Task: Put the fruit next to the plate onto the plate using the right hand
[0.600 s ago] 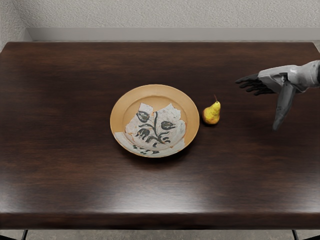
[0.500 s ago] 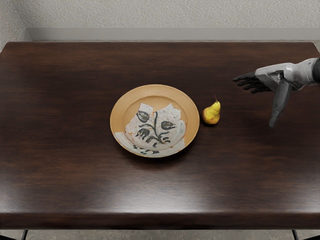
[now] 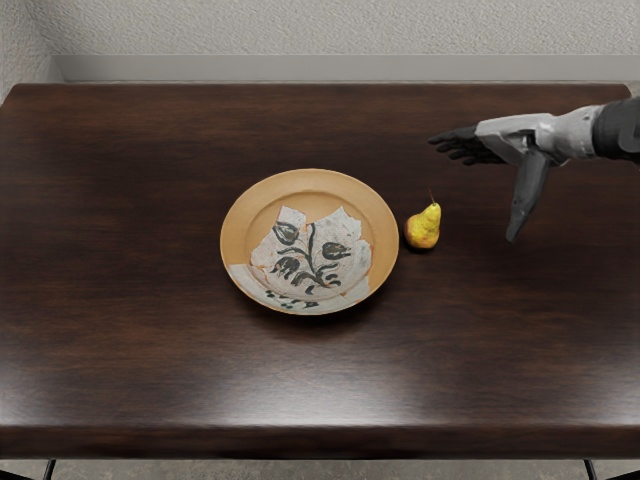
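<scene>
Reaching in from the right edge: right hand (image 3: pixel 497 143), fingers (image 3: pixel 455 145) spread, thumb hanging down, grasping nothing. Shifted left and toward the table's far edge since half a second ago, nearer the pear (image 3: pixel 423 226) but not touching it. Standing upright on the dark table (image 3: pixel 150 350), just beside the orange plate (image 3: pixel 240 215) at its right rim, not on it, unmoved. Painted inside the plate: dark floral motif on white.

Pear (image 3: pixel 423 227) lies just right of plate (image 3: pixel 250 210).

One head view looks down at a slant from the near edge. It takes in the whole dark surface (image 3: pixel 150 350). The far wall (image 3: pixel 320 25) runs along the top.
</scene>
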